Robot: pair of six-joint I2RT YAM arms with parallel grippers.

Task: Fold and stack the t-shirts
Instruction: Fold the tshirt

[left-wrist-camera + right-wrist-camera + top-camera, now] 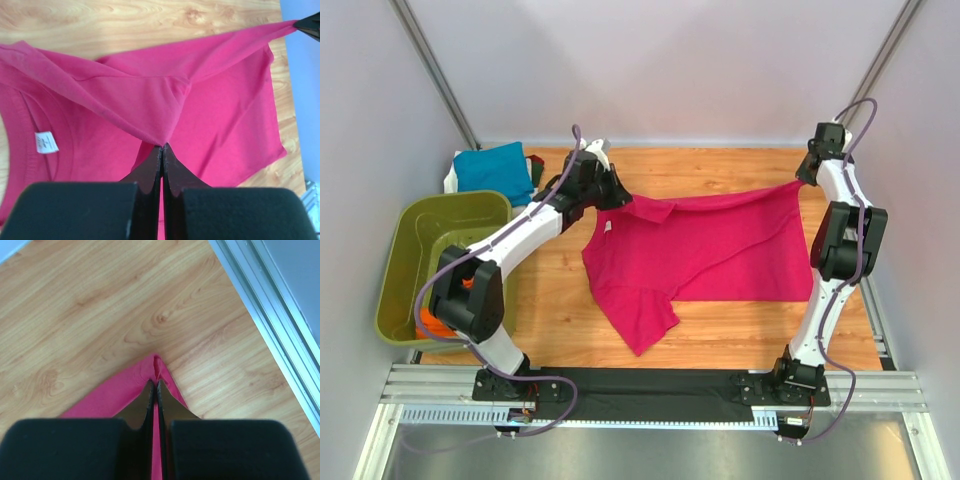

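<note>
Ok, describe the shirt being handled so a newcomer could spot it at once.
In the middle of the wooden table, the magenta-pink t-shirt lies spread out, its far edge lifted taut between the left gripper and the right gripper. It is the only pink garment; the teal-blue t-shirt sits folded in the far left corner behind the olive-green basket.

I have bare surface [720, 168] beyond the pink shirt [720, 250] and in front of it; left of it the basket [420, 260] and teal shirt [495, 170] block me.
</note>
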